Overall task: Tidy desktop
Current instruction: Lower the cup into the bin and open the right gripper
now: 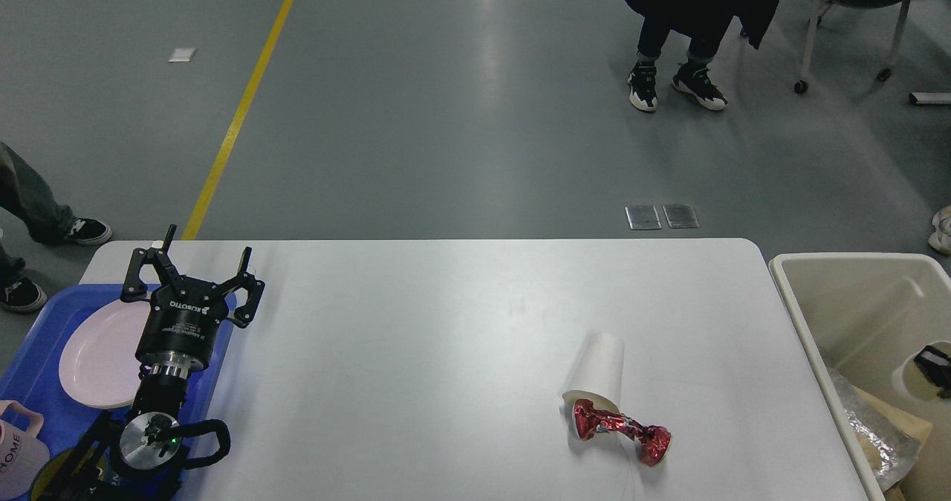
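White rectangular desktop (416,352) with rounded corners, smooth matte surface, lying level, its far edge running straight across, a white paper cup (598,371) on its side toward the right edge, crumpled red foil wrapper (622,430) touching the cup's mouth

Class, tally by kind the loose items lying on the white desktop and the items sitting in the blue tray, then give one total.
Paper cup, on its side on the desktop: 1
Crumpled red wrapper: 1
Pink plate in the blue tray: 1
Pink mug in the tray, partly cut off by the edge: 1
Yellow round item in the tray, partly hidden by the left arm: 1
Total: 5
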